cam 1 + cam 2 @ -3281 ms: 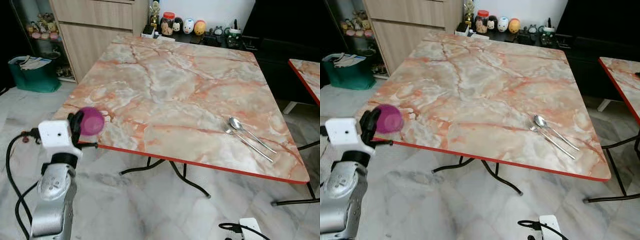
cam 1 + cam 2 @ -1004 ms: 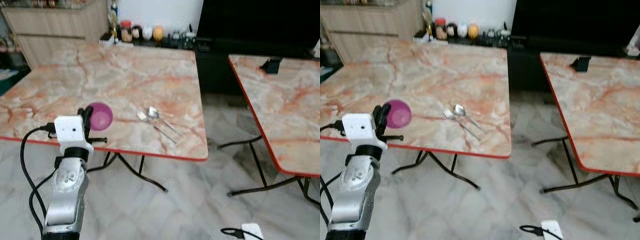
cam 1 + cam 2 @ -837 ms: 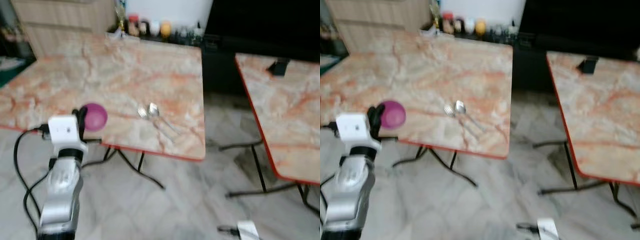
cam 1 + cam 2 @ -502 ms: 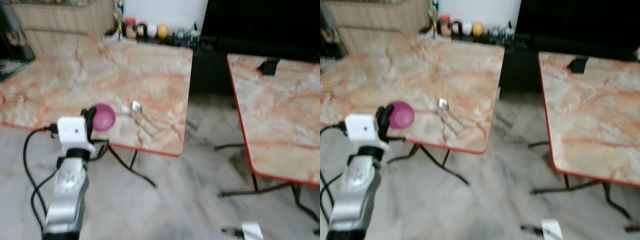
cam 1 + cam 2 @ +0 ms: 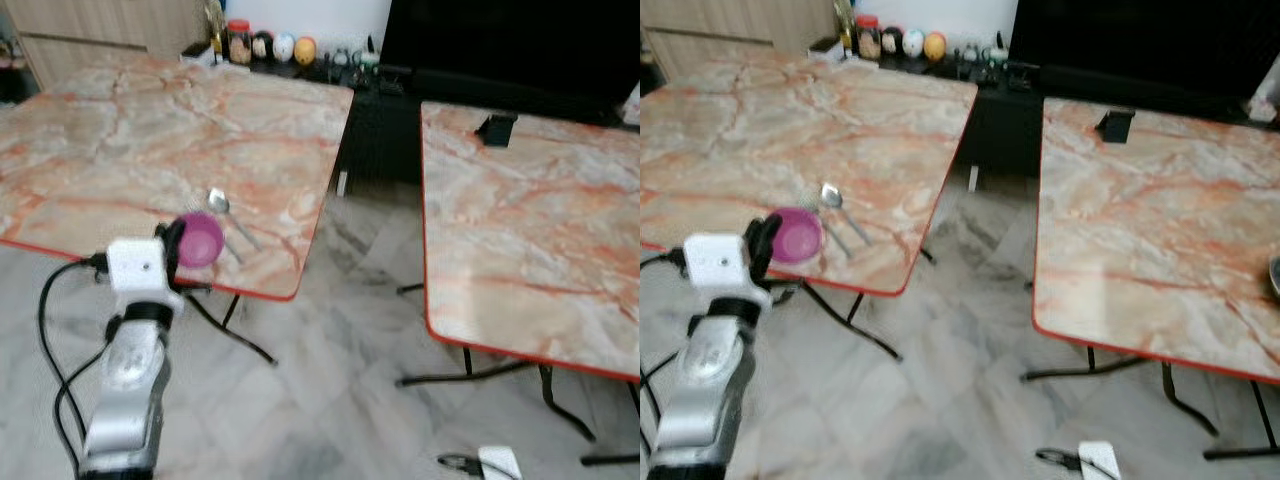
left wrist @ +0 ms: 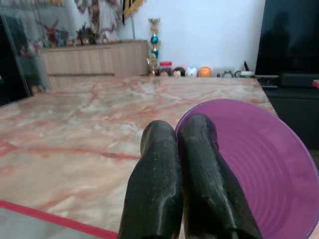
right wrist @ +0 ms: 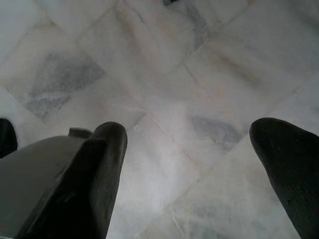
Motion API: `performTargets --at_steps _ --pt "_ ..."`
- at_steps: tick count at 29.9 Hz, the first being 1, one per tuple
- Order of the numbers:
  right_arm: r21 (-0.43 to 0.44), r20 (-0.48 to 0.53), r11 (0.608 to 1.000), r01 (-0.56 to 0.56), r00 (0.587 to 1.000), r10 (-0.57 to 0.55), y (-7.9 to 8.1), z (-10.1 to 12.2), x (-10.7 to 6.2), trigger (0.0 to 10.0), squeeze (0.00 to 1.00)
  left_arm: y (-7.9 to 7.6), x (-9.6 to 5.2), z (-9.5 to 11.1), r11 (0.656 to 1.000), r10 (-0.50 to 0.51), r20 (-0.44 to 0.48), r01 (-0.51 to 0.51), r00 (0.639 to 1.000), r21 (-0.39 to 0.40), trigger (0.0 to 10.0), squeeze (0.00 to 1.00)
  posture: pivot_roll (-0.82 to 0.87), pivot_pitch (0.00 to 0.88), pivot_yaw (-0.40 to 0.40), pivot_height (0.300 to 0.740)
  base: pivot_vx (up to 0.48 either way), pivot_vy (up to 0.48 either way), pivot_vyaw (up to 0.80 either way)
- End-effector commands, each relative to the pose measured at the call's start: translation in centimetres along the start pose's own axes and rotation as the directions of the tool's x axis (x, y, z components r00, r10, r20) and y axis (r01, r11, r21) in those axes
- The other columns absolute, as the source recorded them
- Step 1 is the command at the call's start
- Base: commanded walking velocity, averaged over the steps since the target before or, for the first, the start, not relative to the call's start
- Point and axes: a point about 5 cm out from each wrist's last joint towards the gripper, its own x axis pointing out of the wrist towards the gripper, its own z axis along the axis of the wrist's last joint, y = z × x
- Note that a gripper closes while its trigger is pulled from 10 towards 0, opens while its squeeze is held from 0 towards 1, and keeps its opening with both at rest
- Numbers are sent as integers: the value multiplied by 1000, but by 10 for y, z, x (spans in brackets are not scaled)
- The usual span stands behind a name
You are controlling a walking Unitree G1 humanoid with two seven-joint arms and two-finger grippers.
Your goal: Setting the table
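Note:
My left gripper (image 5: 176,243) is raised in front of me, shut on the rim of a purple bowl (image 5: 200,240). In the left wrist view both black fingers (image 6: 158,179) are pressed together over the bowl's (image 6: 249,164) near rim, one inside it. The bowl hangs over the near right corner of a marble table (image 5: 110,140) with a red edge. A spoon and fork (image 5: 228,214) lie on that corner, just beyond the bowl. My right gripper (image 7: 194,134) hangs open over the marble floor.
A second marble table (image 5: 530,220) stands to the right across a floor gap, with a small black object (image 5: 494,127) at its far end. Jars and figurines (image 5: 265,45) line a dark cabinet behind. The white housing on my right wrist shows above the floor.
The whole view has swung to the right: the first table sits further left and more of the second table shows. The bowl stays in my left gripper.

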Motion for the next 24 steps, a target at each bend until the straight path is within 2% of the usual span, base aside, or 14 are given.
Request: performTargets --at_steps 1,9,15,24 --pt "5 5 1000 17 1000 -17 -6 1 -1 10000 0 -7 2 7 1000 -26 28 26 999 -11 10000 0 88 0 -71 740 0 -296 0" --pt "2 10 1000 21 1000 -21 -9 3 -1 10000 0 -10 2 10 998 -55 41 56 998 -26 10000 0 86 0 -71 740 0 -296 0" --pt "3 14 1000 28 1000 -28 -11 5 -1 10000 0 -22 3 15 990 -132 65 135 989 -44 10000 0 79 0 -72 740 0 -298 0" --pt "7 18 999 37 999 -37 -13 7 -1 10000 0 -25 1 15 989 -134 60 138 989 -59 10000 0 73 0 -84 740 0 -297 0"
